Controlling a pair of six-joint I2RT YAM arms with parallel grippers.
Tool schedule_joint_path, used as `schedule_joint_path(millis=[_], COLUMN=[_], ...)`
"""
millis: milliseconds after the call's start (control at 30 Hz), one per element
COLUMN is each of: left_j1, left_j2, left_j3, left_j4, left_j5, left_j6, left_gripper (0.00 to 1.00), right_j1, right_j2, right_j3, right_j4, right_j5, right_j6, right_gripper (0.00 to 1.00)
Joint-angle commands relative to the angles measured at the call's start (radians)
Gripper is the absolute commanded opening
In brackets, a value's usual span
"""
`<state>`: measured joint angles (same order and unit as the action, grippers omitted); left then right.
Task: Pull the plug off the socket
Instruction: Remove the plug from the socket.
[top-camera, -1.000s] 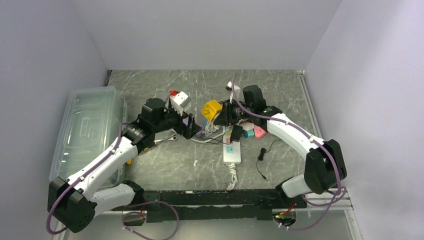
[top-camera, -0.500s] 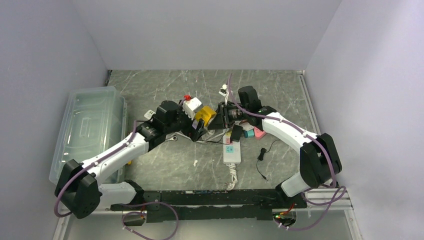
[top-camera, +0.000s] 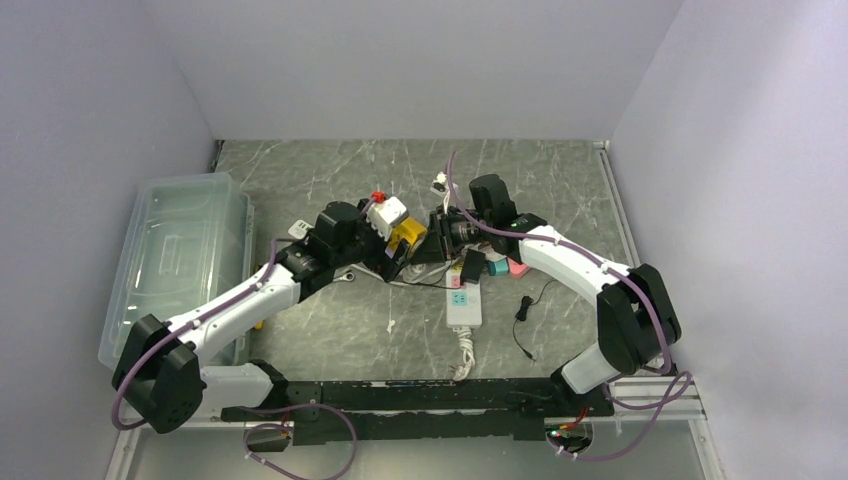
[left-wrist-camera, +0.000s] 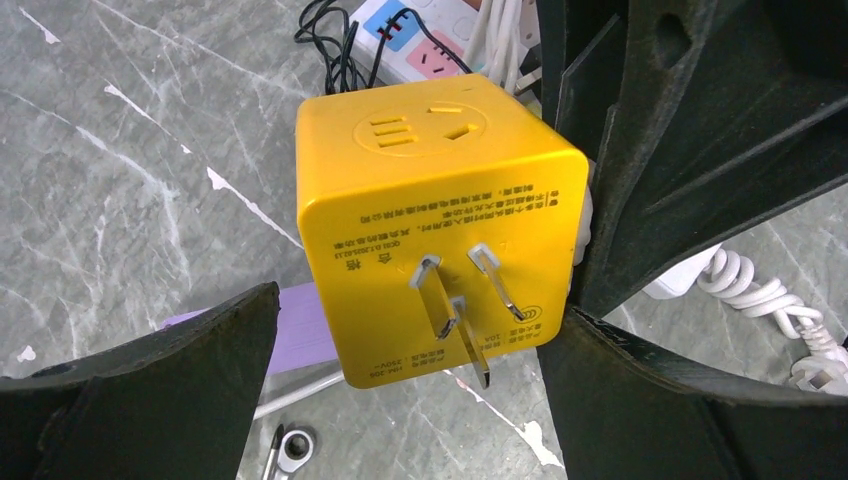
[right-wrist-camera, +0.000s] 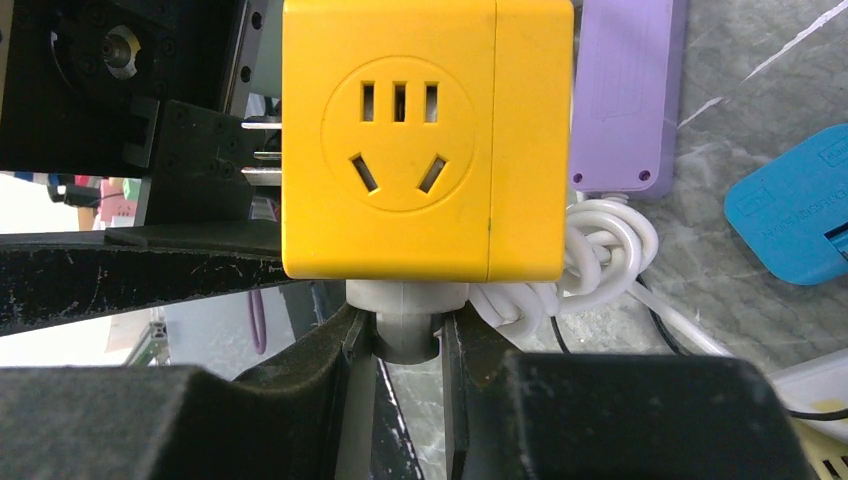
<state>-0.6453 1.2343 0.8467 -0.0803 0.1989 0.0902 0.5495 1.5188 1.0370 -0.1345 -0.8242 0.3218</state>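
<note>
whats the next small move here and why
Probably close the left gripper on the yellow socket cube: its jaws stand open either side of it, while the right gripper pinches the grey plug seated in the cube. With the cube held, the plug can be pulled out.

Plug (right-wrist-camera: 405, 322): we see only its grey neck under the yellow cube (right-wrist-camera: 425, 140); the rest is hidden between the fingers of the right gripper (right-wrist-camera: 405, 338).
Cube label (left-wrist-camera: 445, 215): print too small for us to read.
Power strip (left-wrist-camera: 432, 52): cut off by the left wrist view's top edge.
</note>
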Motion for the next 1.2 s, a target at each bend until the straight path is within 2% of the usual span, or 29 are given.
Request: schedule_joint_path(millis=[0, 133, 267, 667, 867, 967, 1033, 1167], left_j1=[-0.004, -0.003, -0.002, 0.001, 0.001, 0.001, 0.002, 0.001], left_j2=[-0.052, -0.058, -0.046, -0.011, 0.038, 0.059, 0.076, 0.091], left_j3=[0.011, 0.013, 0.058, 0.089, 0.104, 0.115, 0.126, 0.141], left_j4=[0.066, 0.069, -0.020, -0.061, -0.046, -0.059, -0.080, -0.101], left_j5=[-0.005, 0.084, 0.158, 0.078, 0.070, 0.096, 0.111, 0.122], left_j6=[0.030, 0.040, 0.072, 0.032, -0.034, -0.041, -0.039, -0.039], left_gripper=[1.00, 1.00, 1.00, 1.00, 0.94, 0.85, 0.74, 0.46], right_j1=[0.025, 0.035, 0.038, 0.047, 0.071, 0.076, 0.078, 0.078], right_j2=[-0.002, 0.010, 0.017, 0.008, 0.001, -0.007, -0.012, -0.022], right_j3=[0.056, 0.070, 0.072, 0.069, 0.071, 0.068, 0.066, 0.058], right_j4=[0.025, -0.002, -0.018, -0.012, -0.017, -0.007, -0.004, 0.002], right_j5=[-0.044, -0.021, 0.014, 0.011, 0.017, 0.016, 0.020, 0.045], right_j6=[-0.040, -0.061, -0.073, -0.079, -0.099, -0.098, -0.096, -0.094], right_gripper=[0.00, 0.00, 0.00, 0.00, 0.00, 0.00, 0.00, 0.00])
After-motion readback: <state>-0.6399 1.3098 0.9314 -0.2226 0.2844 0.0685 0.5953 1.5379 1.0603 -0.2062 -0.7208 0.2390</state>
